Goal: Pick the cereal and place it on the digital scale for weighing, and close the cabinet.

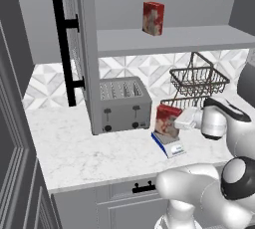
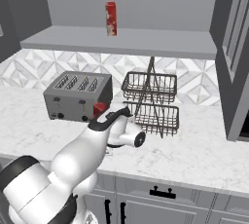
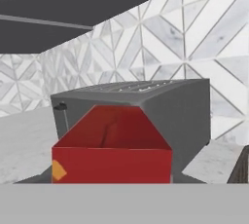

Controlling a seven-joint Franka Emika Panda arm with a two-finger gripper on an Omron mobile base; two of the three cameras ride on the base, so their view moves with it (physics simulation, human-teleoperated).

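Note:
A small red cereal (image 1: 167,119) box stands upright with its lower edge at the light top plate of the blue-based digital scale (image 1: 170,148) on the counter. My gripper (image 1: 176,121) reaches in from the right and is shut on this box. The hand view looks down on the box's red top (image 3: 112,145), close up. A sliver of the box (image 2: 99,108) peeks out behind my arm. A look-alike red box (image 1: 153,18) (image 2: 111,18) stands on the shelf of the grey cabinet (image 1: 174,39). Its left door (image 1: 74,44), with a long black bar handle, is swung open.
A grey toaster (image 1: 122,104) (image 2: 78,96) (image 3: 160,101) sits just left of and behind the scale. To the right of it stands a two-tier wire basket (image 1: 196,83) (image 2: 151,99). The cabinet's right door (image 2: 236,57) also hangs open. Base drawers (image 1: 144,188) run below the counter edge.

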